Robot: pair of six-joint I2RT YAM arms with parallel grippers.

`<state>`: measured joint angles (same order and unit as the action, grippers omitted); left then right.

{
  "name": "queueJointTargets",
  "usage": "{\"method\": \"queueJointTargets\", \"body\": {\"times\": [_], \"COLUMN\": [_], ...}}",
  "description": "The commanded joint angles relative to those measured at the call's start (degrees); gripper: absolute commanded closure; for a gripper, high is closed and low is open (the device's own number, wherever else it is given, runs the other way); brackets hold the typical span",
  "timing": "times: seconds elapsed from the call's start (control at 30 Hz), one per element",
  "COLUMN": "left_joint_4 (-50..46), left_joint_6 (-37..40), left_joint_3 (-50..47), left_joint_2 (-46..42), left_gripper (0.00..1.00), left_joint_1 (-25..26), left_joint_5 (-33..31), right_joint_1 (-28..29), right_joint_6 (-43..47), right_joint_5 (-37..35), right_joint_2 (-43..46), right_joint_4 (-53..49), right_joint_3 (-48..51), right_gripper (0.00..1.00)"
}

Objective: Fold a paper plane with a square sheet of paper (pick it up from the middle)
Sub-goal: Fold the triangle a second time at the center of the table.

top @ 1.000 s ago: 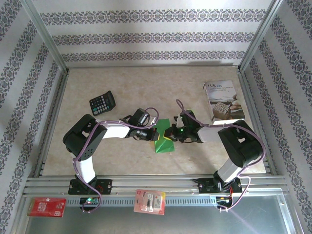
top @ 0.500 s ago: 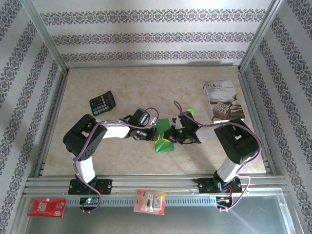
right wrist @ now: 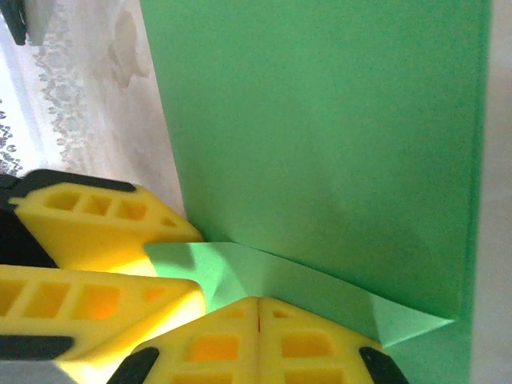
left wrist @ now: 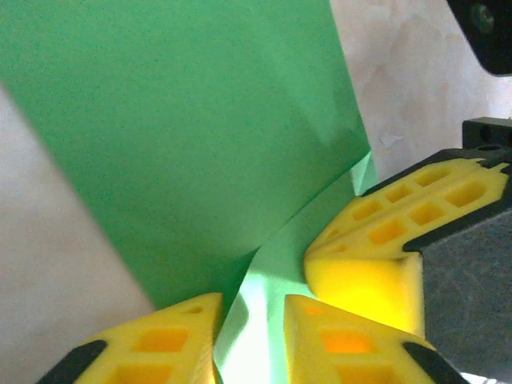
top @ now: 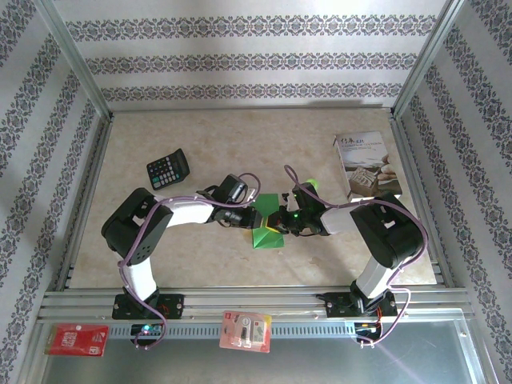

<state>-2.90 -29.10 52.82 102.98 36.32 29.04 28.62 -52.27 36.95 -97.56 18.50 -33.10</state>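
Paper: thin bright green sheet (top: 267, 232), partly folded, between both arms, near-right of the black calculator (top: 168, 169).
Left jaws (top: 254, 216): slightly parted, still at paper.
Right jaws (top: 279, 221): clenched, probably pressing on the fold.
Meaning: I'm mid-crease.

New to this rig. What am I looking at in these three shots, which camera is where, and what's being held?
The machine is two small robot arms bolted at the near edge of a table, each ending in a two-finger pincer with yellow fingers.

The overhead picture looks down from above and behind the arms. The left pincer and right pincer meet mid-table over a green square sheet of paper, partly folded. Also on the table: a black calculator at far left and a white printed booklet at far right.

The other two pictures come from cameras on the wrists. The left wrist view shows its fingers a little apart, astride a raised fold. The right wrist view shows its fingers closed against a flap of the paper.
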Motion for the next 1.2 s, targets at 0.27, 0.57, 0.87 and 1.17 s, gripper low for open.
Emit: {"method": "queueJointTargets", "body": {"times": [0.27, 0.57, 0.87, 1.17], "left_joint_4": [0.0, 4.1, 1.0, 0.1], "left_joint_6": [-6.8, -7.7, -4.9, -3.4], "left_joint_3": [-12.3, -9.9, -6.7, -6.8], "left_joint_2": [-17.2, -10.9, -7.0, -4.8], "left_gripper": [0.76, 0.95, 0.98, 0.99], "left_joint_1": [3.8, 8.5, 7.8, 6.6], "left_joint_5": [-1.0, 4.9, 2.2, 0.8], "right_joint_1": [-0.7, -0.9, -1.2, -1.4], "right_joint_6": [1.3, 1.8, 2.1, 2.1], "right_joint_5": [-2.9, -2.5, -2.5, -2.5], "right_joint_2": [-2.0, -2.4, -1.9, -1.6], "right_joint_4": [-3.1, -3.7, -3.9, -4.0], "right_joint_3": [0.9, 0.1, 0.6, 0.7], "right_gripper": [1.00, 1.00, 1.00, 1.00]}}
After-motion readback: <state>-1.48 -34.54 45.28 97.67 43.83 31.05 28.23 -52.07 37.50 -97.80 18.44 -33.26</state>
